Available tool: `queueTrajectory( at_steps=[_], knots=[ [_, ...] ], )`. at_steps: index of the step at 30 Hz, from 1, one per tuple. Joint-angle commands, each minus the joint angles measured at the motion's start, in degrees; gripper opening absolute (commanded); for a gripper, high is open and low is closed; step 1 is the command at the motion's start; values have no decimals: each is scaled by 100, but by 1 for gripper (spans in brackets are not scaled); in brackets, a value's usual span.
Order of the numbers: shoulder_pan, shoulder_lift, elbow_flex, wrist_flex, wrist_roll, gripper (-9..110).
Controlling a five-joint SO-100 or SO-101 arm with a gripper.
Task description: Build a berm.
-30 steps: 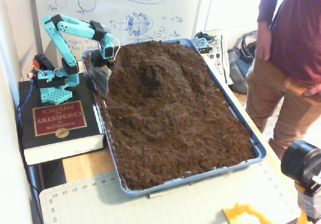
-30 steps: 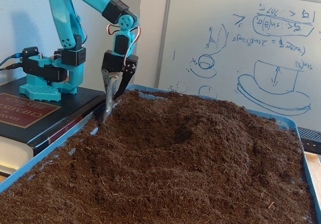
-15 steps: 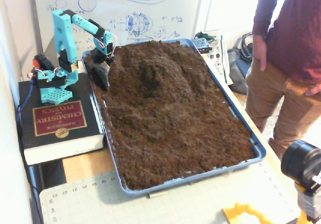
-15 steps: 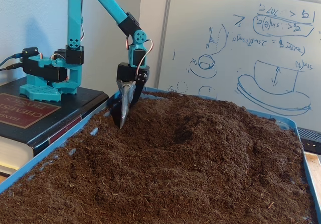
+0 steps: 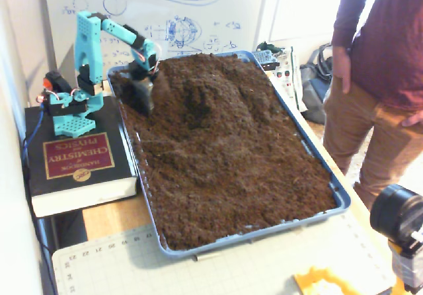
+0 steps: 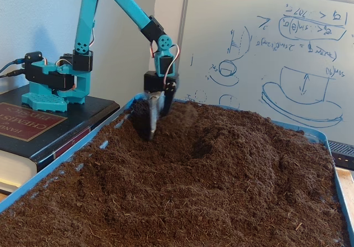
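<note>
Where soil heaps at the tray's far end | berm (image 5: 208,100) dark, crumbly, dimpled | jaws state unclear, tips in soil

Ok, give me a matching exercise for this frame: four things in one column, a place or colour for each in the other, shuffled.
Things:
1. gripper
2. tray
3. book
4. whiteboard

Places or colours:
A. under the arm's base
B. blue rim, holds the soil
C. tips down in the soil
D. blue sketches on white

Pairs: 1-C, 2-B, 3-A, 4-D
</note>
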Motion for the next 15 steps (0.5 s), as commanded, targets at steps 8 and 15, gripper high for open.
queueTrajectory(
  at_steps=[8, 15],
  knots=[
    [527, 123, -1002, -281, 79, 0],
    [932, 606, -914, -281, 70, 0]
  ],
)
